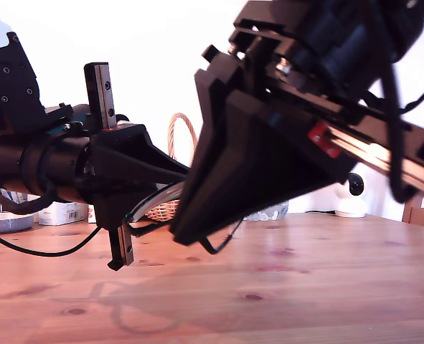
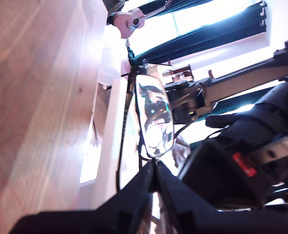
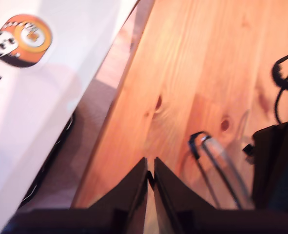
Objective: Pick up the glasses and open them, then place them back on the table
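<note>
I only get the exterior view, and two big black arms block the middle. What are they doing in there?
Observer: The first wrist view shows my first gripper pinching the glasses at the rim of one lens.
Operator: And the other arm?
Observer: The second wrist view shows my second gripper with its jaws together and nothing visible between them. A thin part of the glasses lies beside it.
Operator: Is there anything in the room I can't see?
Observer: Yes, the first wrist view shows a small guitar near green curtains.
</note>
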